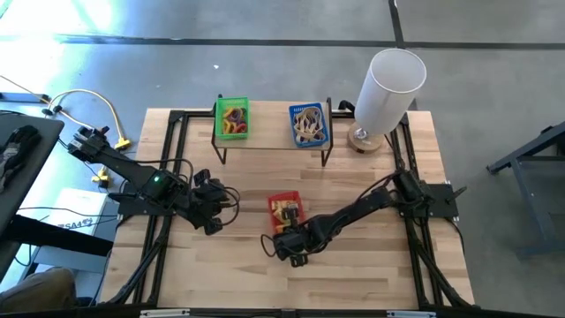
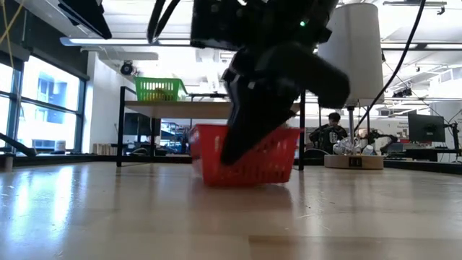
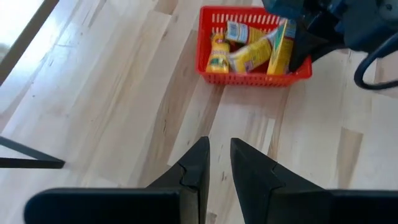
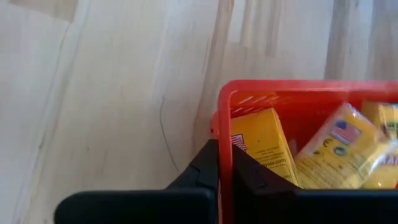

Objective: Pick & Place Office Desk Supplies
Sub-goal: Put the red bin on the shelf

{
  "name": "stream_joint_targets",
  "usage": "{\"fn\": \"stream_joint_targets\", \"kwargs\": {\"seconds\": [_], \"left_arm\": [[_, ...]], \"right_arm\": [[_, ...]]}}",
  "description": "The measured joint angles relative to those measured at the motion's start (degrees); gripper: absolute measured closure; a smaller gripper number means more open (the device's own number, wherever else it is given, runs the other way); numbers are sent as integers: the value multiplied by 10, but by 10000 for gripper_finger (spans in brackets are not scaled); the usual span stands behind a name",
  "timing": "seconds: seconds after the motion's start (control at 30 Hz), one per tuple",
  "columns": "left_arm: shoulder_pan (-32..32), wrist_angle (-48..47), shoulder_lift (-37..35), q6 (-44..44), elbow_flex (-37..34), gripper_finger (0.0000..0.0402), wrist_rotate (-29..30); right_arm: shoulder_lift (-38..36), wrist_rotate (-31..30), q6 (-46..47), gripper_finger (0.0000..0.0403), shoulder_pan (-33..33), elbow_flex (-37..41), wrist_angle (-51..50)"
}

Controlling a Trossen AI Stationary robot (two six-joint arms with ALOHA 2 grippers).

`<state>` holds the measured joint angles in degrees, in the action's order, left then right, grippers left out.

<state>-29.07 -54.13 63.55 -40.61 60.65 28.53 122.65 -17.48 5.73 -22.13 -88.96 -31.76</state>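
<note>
A small red basket [image 1: 284,208] stands on the wooden table, mid-table. It holds yellow-white packets [image 3: 249,53]. My right gripper [image 4: 224,152] reaches in from the table's right and is shut on the basket's near end. In the low view its dark body stands in front of the red basket [image 2: 278,162]. My left gripper [image 3: 219,155] hovers over bare wood to the basket's left. A narrow gap shows between its fingers, with nothing in it. My right gripper pinches the red basket's wall at its rim [image 4: 225,121], close to a corner at the basket's near end, with one finger inside and one outside. The fingers slant down from the near right. The basket sits upright with its bottom on the table.
On a raised black-framed shelf at the far side stand a green basket [image 1: 233,117] of coloured rings and a blue basket [image 1: 308,124] of tan loops. A tall white cylinder [image 1: 388,84] stands at the far right. Bare wood lies left of and in front of the red basket.
</note>
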Motion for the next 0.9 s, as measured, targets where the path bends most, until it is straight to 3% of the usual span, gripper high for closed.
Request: {"fn": "stream_joint_targets", "kwargs": {"seconds": [0.37, 0.6, 0.9], "left_arm": [[0, 6, 0, 29, 0, 341, 24], [0, 6, 0, 33, 0, 341, 35], [-9, 2, 0, 51, 0, 341, 27]], "right_arm": [[-61, 0, -31, 401, -5, -52, -119], [-68, -21, -112, 401, 8, -162, -201], [-68, -55, -176, 401, 83, -298, -315]]}}
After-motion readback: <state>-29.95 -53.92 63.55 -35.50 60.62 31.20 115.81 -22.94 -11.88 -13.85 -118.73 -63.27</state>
